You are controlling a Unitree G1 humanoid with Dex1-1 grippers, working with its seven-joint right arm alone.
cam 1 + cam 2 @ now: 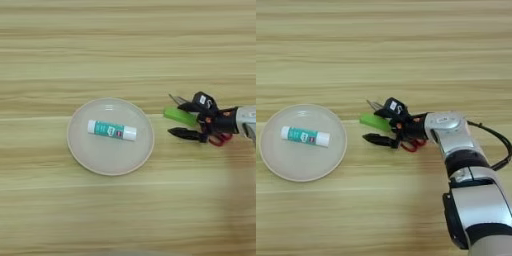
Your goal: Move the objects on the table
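Left eye view: a teal-and-white glue stick (111, 130) lies on the round beige plate (82, 150). Right of the plate, the black two-fingered gripper (176, 120) is spread around the flat bright-green block (180, 116).

Right eye view: a thin metal tip (374, 104) pokes out just behind the block, right of the plate, on the light-wood table (406, 50).

table (125, 45): light wood, horizontal grain stripes
plate (80, 145): beige
glue stick (111, 130): teal and white
block (180, 116): bright green
gripper (376, 127): black fingers
forearm (448, 127): silver
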